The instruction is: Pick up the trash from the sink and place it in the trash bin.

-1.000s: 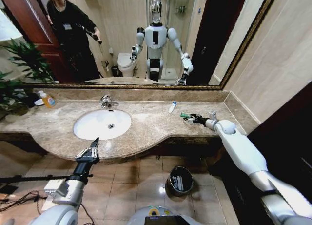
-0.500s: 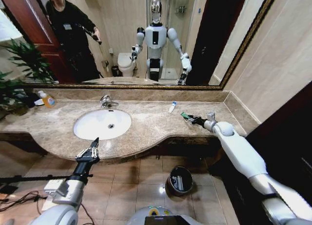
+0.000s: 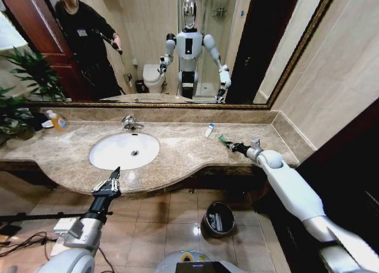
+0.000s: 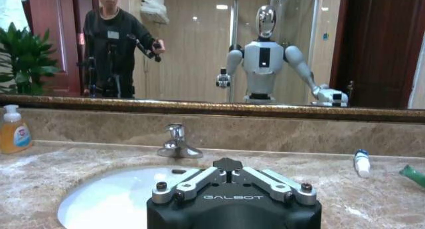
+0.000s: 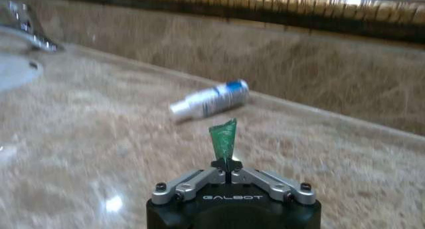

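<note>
Right gripper clamped on the small green tube — pinched at the very tail, crimped end sticking out past the fingertips. In the head view, green tube held just above the brown marble countertop, at about 3 o'clock from the white basin. Thin grip, so worth carrying slow and level; a quick swing could flick the tube loose.

White tube with a white cap and a blue tail end lying on the marble just beyond the green one, toward the backsplash — seen in the head view at roughly 2 o'clock from the basin. Best kept clear of when pulling back, lifting straight up first rather than dragging across.

Trash bin down on the floor tiles at about 5 o'clock from the basin, below the counter lip, something pale already inside. Needs a retreat past the counter edge, then a drop centred over the shiny rim and low enough not to bounce out.

Left gripper parked at 6 o'clock from the basin, fingers closed, nothing in them.
</note>
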`<state>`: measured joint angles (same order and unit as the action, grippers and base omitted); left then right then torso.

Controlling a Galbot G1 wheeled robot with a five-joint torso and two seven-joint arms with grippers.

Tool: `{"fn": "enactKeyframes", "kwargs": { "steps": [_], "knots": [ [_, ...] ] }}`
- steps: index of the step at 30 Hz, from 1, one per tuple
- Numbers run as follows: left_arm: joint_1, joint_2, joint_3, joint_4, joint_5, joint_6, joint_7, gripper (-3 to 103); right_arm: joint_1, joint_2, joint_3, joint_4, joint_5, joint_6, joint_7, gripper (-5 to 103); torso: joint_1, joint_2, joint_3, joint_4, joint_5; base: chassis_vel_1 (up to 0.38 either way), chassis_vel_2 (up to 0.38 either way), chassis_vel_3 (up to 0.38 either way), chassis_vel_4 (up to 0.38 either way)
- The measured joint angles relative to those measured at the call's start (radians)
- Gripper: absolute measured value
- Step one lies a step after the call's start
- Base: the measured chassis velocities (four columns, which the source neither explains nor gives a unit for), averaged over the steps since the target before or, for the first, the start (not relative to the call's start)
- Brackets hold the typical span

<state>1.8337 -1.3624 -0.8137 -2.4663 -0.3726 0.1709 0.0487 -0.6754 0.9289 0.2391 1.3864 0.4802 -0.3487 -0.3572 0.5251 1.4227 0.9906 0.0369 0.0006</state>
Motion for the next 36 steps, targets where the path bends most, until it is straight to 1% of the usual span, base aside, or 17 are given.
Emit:
{"fn": "enactKeyframes", "kwargs": {
  "steps": [1, 3, 4, 5, 8, 9, 13, 15, 17, 18, 21, 22, 25, 27, 29, 30, 36],
  "knots": [
    [0.0, 0.0, 0.0, 0.0, 0.0, 0.0, 0.0, 0, -0.016, -0.001, 0.006, 0.043, 0.026, -0.003, 0.045, 0, 0.0, 0.0, 0.0, -0.0001, -0.0006, 0.0, 0.0, 0.0, 0.0],
    [0.0, 0.0, 0.0, 0.0, 0.0, 0.0, 0.0, 0, -0.019, -0.002, 0.007, 0.049, 0.03, -0.004, 0.052, 0, 0.0, 0.0, 0.0, -0.0001, -0.0006, 0.0, 0.0, 0.0, 0.0],
    [0.0, 0.0, 0.0, 0.0, 0.0, 0.0, 0.0, 0, -0.051, -0.008, 0.019, 0.119, 0.06, -0.011, 0.116, 0, 0.0, 0.0, 0.0, 0.0001, -0.0006, 0.0, 0.0, 0.0, 0.0],
    [0.0, 0.0, 0.0, 0.0, 0.0, 0.0, 0.0, 0, -0.051, -0.008, 0.019, 0.119, 0.06, -0.011, 0.116, 0, 0.0, 0.0, 0.0, 0.0001, -0.0006, 0.0, 0.0, 0.0, 0.0],
    [0.0, 0.0, 0.0, 0.0, 0.0, 0.0, 0.0, 0, -0.149, -0.035, 0.05, 0.263, 0.11, -0.027, 0.23, 0, 0.0, 0.0, 0.0, 0.0, -0.0008, 0.0, 0.0, 0.0, 0.0],
    [0.0, 0.0, 0.0, 0.0, 0.0, 0.0, 0.0, 0, -0.149, -0.035, 0.05, 0.263, 0.11, -0.027, 0.23, 0, 0.0, 0.0, 0.0, 0.0, -0.0008, 0.0, 0.0, 0.0, 0.0],
    [0.0, 0.0, 0.0, 0.0, 0.0, 0.0, 0.0, 0, -0.285, -0.062, 0.087, 0.429, 0.131, -0.056, 0.313, 0, 0.0, 0.0, 0.0, -0.0002, -0.0004, 0.0, 0.0, 0.0, 0.0],
    [0.0, 0.0, 0.0, 0.0, 0.0, 0.0, 0.0, 0, -0.303, -0.063, 0.095, 0.45, 0.131, -0.061, 0.321, 0, 0.0, 0.0, 0.0, -0.0001, -0.0005, 0.0, 0.0, 0.0, 0.0],
    [0.0, 0.0, 0.0, 0.0, 0.0, 0.0, 0.0, 0, -0.385, -0.065, 0.148, 0.539, 0.134, -0.089, 0.35, 0, 0.0, 0.0, 0.0, 0.0, -0.0008, 0.0, 0.0, 0.0, 0.0],
    [0.0, 0.0, 0.0, 0.0, 0.0, 0.0, 0.0, 0, -0.385, -0.065, 0.148, 0.539, 0.134, -0.089, 0.35, 0, 0.0, 0.0, 0.0, 0.0, -0.0008, 0.0, 0.0, 0.0, 0.0],
    [0.0, 0.0, 0.0, 0.0, 0.0, 0.0, 0.0, 0, -0.532, -0.052, 0.238, 0.648, 0.136, -0.113, 0.367, 0, 0.0, 0.0, 0.0, 0.0, -0.0005, 0.0, 0.0, 0.0, 0.0],
    [0.0, 0.0, 0.0, 0.0, 0.0, 0.0, 0.0, 0, -0.532, -0.052, 0.238, 0.648, 0.136, -0.113, 0.367, 0, 0.0, 0.0, 0.0, 0.0, -0.0005, 0.0, 0.0, 0.0, 0.0],
    [0.0, 0.0, 0.0, 0.0, 0.0, 0.0, 0.0, 0, -0.701, -0.008, 0.313, 0.736, 0.102, -0.106, 0.366, 0, 0.0, 0.0, 0.0, -0.0002, -0.0006, 0.0, 0.0, 0.0, 0.0],
    [0.0, 0.0, 0.0, 0.0, 0.0, 0.0, 0.0, 0, -0.727, 0.003, 0.321, 0.748, 0.091, -0.102, 0.364, 0, 0.0, 0.0, 0.0, -0.0003, -0.0004, 0.0, 0.0, 0.0, 0.0],
    [0.0, 0.0, 0.0, 0.0, 0.0, 0.0, 0.0, 0, -0.824, 0.055, 0.351, 0.786, 0.035, -0.074, 0.346, 0, 0.0, 0.0, 0.0, -0.0002, -0.0008, 0.0, 0.0, 0.0, 0.0],
    [0.0, 0.0, 0.0, 0.0, 0.0, 0.0, 0.0, 0, -0.824, 0.055, 0.351, 0.786, 0.035, -0.074, 0.346, 0, 0.0, 0.0, 0.0, -0.0002, -0.0008, 0.0, 0.0, 0.0, 0.0],
    [0.0, 0.0, 0.0, 0.0, 0.0, 0.0, 0.0, 0, -0.969, 0.147, 0.356, 0.78, -0.091, 0.01, 0.311, 0, 0.0, 0.0, 0.0, -0.0003, -0.0006, 0.0, 0.0, 0.0, 0.0]
  ]
}}
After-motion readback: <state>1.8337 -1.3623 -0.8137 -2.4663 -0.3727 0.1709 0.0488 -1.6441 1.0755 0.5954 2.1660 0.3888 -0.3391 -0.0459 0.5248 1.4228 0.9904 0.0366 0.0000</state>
